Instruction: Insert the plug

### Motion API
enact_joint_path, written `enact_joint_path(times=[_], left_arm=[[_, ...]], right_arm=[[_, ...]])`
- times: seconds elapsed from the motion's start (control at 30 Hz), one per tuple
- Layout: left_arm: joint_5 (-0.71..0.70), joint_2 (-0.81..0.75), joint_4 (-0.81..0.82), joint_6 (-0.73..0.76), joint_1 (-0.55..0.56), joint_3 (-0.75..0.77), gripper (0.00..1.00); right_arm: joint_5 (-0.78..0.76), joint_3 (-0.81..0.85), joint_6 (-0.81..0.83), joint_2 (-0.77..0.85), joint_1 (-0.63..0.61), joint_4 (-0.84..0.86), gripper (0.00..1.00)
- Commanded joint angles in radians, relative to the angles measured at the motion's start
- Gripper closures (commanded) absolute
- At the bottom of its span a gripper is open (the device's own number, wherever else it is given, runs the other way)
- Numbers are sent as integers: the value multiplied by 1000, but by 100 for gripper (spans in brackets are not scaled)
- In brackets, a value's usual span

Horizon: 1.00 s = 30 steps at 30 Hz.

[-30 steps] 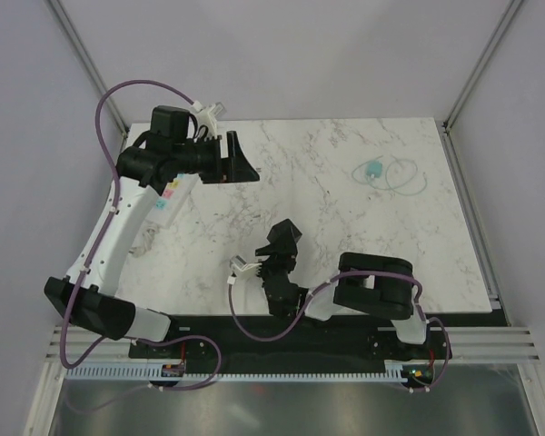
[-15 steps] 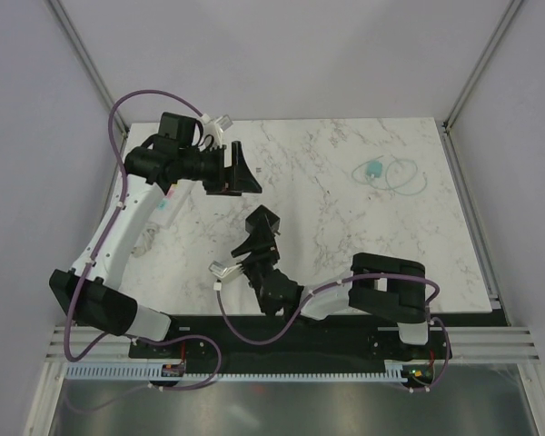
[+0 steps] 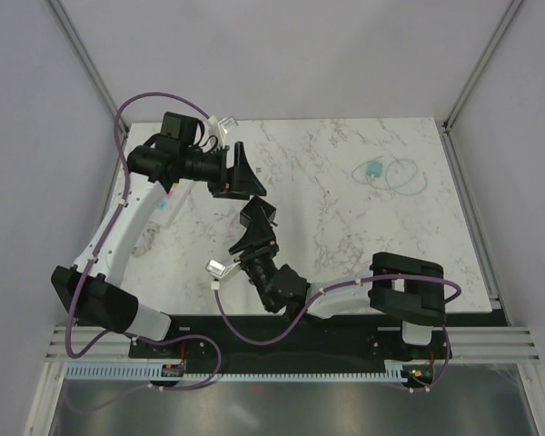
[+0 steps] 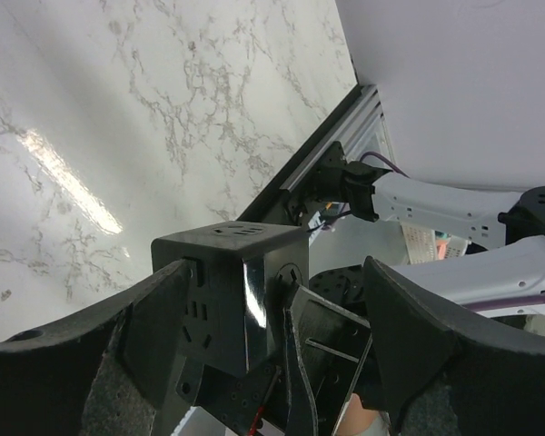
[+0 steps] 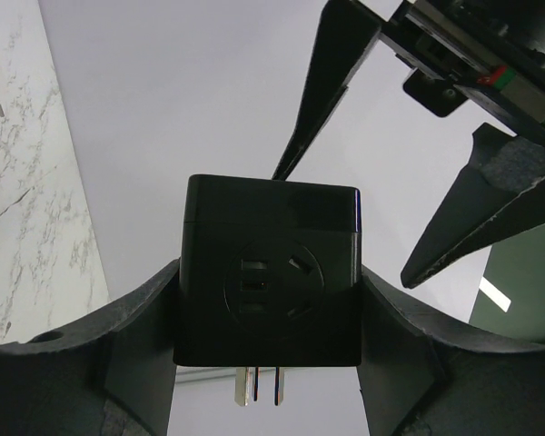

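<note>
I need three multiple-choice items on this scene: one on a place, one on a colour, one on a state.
1. Where does the teal piece with its clear cable lie?
A) far right on the table
B) in the left gripper
C) at the near left corner

2. What colour is the cube?
A) white
B) black
C) red

3. What holds the cube?
A) nothing, it lies flat
B) the left gripper
C) the right gripper

Key:
1 A, the top view shows it far right on the marble.
2 B, both wrist views show it black.
3 C, its fingers clamp the cube's sides, while the left gripper stands open.
</note>
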State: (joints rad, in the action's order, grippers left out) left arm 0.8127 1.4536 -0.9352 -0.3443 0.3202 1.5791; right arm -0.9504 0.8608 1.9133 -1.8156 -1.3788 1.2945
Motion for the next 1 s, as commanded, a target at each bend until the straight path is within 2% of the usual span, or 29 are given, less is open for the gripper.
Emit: enact_joint_path(times=[0.0, 0.33, 0.43, 0.6, 0.67, 0.9, 0.93, 0.97], left_arm=[[78, 14, 6, -62, -10, -4, 16], [167, 30, 9, -185, -17, -50, 19], [215, 27, 45, -243, -17, -86, 25], [281, 7, 142, -327, -17, -171, 28], [284, 5, 156, -344, -18, -191, 34], [353, -19, 358, -510, -21, -295, 56], [361, -22, 368, -516, -21, -297, 67], [368, -25, 380, -525, -21, -300, 73]], right_arm=[[41, 18, 16, 64, -5, 462, 84], [44, 23, 16, 78, 27, 462, 84], [47, 21, 13, 72, 30, 460, 84], [44, 20, 9, 67, 37, 462, 84], [44, 20, 7, 68, 37, 462, 83], [42, 3, -16, 73, 44, 460, 82], [42, 1, -22, 72, 46, 460, 82], [42, 1, -28, 70, 47, 460, 78]])
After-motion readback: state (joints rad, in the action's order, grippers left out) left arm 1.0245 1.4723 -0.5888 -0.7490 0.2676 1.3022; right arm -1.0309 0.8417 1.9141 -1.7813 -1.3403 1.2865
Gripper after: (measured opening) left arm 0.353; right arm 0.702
